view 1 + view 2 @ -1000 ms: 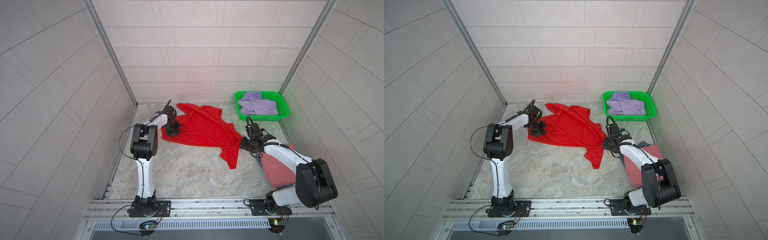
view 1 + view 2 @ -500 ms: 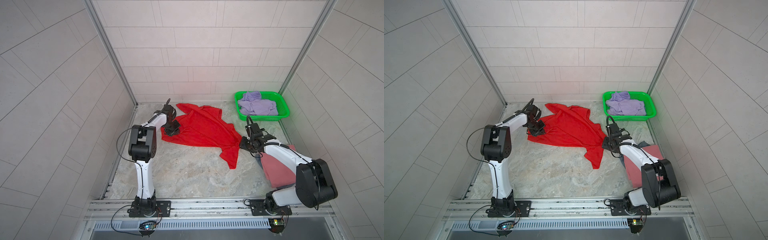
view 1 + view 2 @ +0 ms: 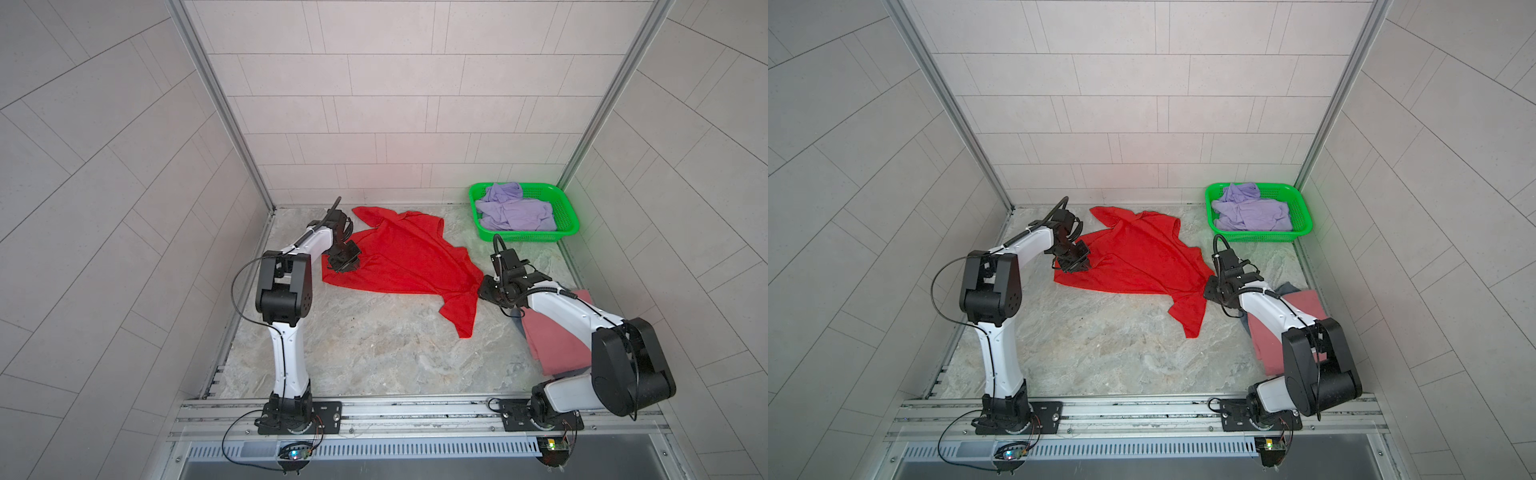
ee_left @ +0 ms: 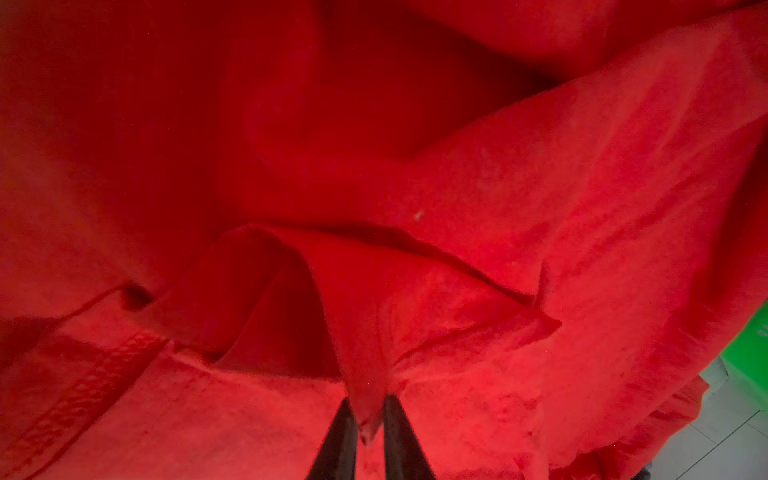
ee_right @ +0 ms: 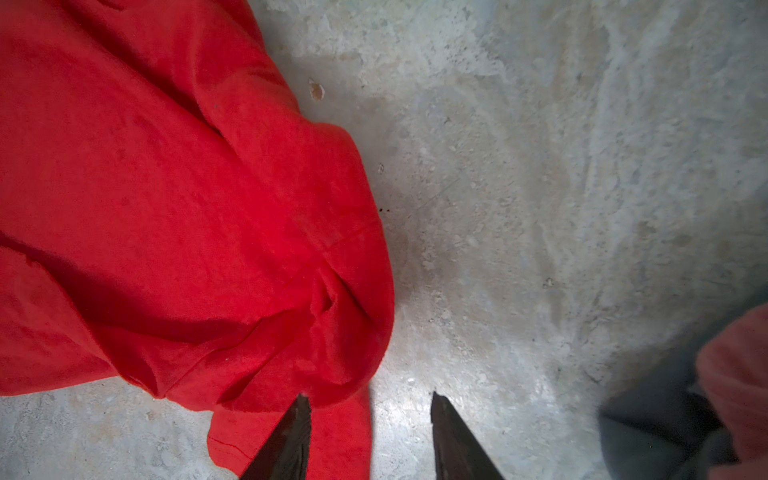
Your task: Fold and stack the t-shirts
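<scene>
The bright red t-shirt (image 3: 407, 257) (image 3: 1142, 257) lies spread and wrinkled on the stone table. My left gripper (image 3: 343, 266) (image 3: 1077, 266) sits on its left edge. In the left wrist view a raised fold of the red t-shirt (image 4: 415, 332) is pinched between the narrow-set tips of the left gripper (image 4: 370, 405). My right gripper (image 3: 482, 291) (image 3: 1208, 291) is at the shirt's right side. In the right wrist view the right gripper (image 5: 370, 399) stands open, one fingertip over the edge of the red t-shirt (image 5: 187, 208) and the other over bare table.
A dusty pink t-shirt (image 3: 552, 345) (image 3: 1266, 345) lies folded under the right arm, with a grey-blue t-shirt (image 3: 1287, 287) (image 5: 648, 432) showing beneath it. The green basket (image 3: 523, 237) (image 3: 1258, 237) at the back right holds a lavender t-shirt (image 3: 515, 210) (image 3: 1250, 212). Tiled walls close three sides.
The left arm's elbow has shifted slightly to the left while its gripper stays at the shirt's left edge. The right arm and the shirt have not moved.
</scene>
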`<move>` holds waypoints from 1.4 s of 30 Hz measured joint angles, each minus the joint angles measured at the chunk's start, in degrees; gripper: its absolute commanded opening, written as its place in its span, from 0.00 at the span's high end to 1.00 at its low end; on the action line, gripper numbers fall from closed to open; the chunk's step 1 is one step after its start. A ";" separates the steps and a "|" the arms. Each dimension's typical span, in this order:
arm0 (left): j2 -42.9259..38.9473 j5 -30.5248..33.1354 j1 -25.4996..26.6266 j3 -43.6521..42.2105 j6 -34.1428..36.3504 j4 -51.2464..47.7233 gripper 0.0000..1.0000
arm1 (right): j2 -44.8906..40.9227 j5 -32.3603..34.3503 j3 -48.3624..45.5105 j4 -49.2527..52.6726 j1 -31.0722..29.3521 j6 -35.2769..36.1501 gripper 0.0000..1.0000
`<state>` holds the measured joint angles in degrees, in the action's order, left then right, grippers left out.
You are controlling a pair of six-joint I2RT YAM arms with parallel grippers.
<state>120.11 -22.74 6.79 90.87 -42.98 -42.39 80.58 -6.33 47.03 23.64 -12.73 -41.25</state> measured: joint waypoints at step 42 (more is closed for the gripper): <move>-25.68 -1.03 -1.20 -7.89 6.64 -1.44 1.00 | 7.34 -1.31 3.82 -0.85 -18.51 -12.37 0.45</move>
<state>94.43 -23.77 5.58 82.98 -36.34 -43.83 87.92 -7.64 50.85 22.79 -31.24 -53.63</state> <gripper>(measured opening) 0.051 0.551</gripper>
